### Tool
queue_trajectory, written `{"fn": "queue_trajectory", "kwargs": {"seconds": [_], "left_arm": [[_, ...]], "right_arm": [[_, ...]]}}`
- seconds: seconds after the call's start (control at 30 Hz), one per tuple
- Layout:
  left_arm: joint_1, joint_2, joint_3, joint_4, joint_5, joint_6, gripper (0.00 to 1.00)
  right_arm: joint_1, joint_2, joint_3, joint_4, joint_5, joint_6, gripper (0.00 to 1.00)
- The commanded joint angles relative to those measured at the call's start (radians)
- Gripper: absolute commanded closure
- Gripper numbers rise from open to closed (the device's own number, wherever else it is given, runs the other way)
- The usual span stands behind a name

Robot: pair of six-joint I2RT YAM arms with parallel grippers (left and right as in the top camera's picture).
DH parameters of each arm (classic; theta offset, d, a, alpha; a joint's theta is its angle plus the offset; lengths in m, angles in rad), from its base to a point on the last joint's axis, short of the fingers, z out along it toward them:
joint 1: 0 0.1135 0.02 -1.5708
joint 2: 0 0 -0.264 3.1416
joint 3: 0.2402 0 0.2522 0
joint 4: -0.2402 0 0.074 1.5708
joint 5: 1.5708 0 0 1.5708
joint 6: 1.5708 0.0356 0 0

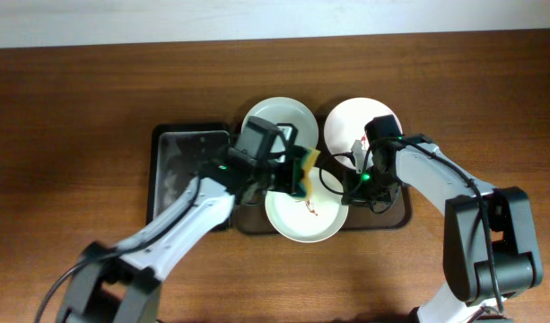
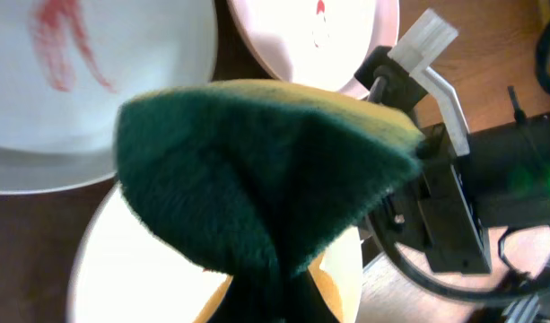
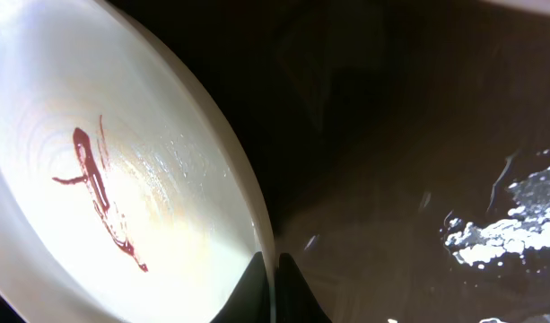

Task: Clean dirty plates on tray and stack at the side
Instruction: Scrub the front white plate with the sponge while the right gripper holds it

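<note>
Wooden table under both arms, and the brown tray sat mid-table with all three plates on it: the front plate nearest the robot, the pale green plate and the third plate behind it. The right gripper was pinched shut on the front plate's rim, right at the edge. The left gripper was clamped on the sponge, which hung above that plate's far edge, just beside the right gripper.

That was the worry. A thin edge pinch gave little hold, so a hard push from the sponge could have levered the plate out of the fingers or skated it across the tray. The sponge could also have bumped the right gripper, being that close. It looked folded in the grip too, so it might have skimmed past the red smear.

The plate, being round, had no long axis; its open face pointed up. The smear's streak ran diagonally across the bowl in the right wrist view, top left to lower right
</note>
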Motion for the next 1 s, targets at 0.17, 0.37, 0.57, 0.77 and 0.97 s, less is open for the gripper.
{"fn": "queue_trajectory", "kwargs": {"seconds": [0.17, 0.37, 0.57, 0.77, 0.97], "left_arm": [[-0.109, 0.176, 0.01, 0.076, 0.046, -0.306, 1.0], [-0.11, 0.251, 0.009, 0.0, -0.153, -0.305, 1.0], [-0.09, 0.084, 0.017, -0.136, -0.325, -0.185, 1.0], [-0.104, 0.04, 0.016, -0.072, -0.229, -0.186, 1.0], [-0.137, 0.219, 0.016, -0.054, -0.267, -0.185, 1.0]], "right_arm": [[0.003, 0.006, 0.005, 0.003, 0.01, 0.001, 0.96], [0.003, 0.006, 0.005, 0.0, 0.01, 0.001, 0.96], [0.003, 0.006, 0.005, -0.005, 0.01, 0.001, 0.96], [0.003, 0.006, 0.005, -0.007, 0.01, 0.001, 0.96], [0.003, 0.006, 0.005, -0.008, 0.01, 0.001, 0.96]]}}
